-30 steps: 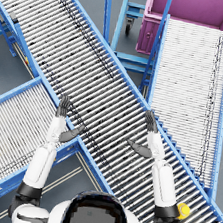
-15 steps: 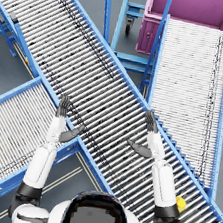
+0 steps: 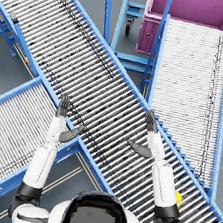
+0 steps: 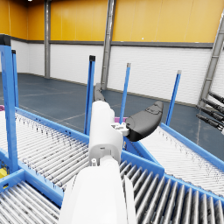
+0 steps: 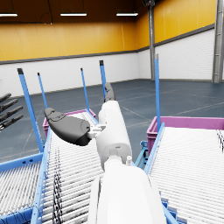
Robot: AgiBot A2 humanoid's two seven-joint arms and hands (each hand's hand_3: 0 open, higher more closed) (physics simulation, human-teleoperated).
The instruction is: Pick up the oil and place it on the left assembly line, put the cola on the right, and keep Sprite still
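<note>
The left hand (image 3: 61, 124) and the right hand (image 3: 148, 139) both hang over the middle roller line (image 3: 107, 82), low in the frame, one on each side. Each hand is empty, with its fingers straight and apart and its thumb sticking in toward the other hand. I think they are held like this to wait, ready to take a bottle that comes along between them. The cola and the Sprite are not in any view, and I cannot pick out the oil for sure, so I cannot say which way they point or if they stand or lie. The left roller line (image 3: 10, 124) sits at the lower left, and that is where the oil should go. The right roller line (image 3: 188, 84) runs up the right side to a pink bin (image 3: 199, 10) at the top, and the cola belongs there. A small yellow thing (image 3: 177, 196) peeks out by the right arm at the lower right. It is too small to tell what it is.
</note>
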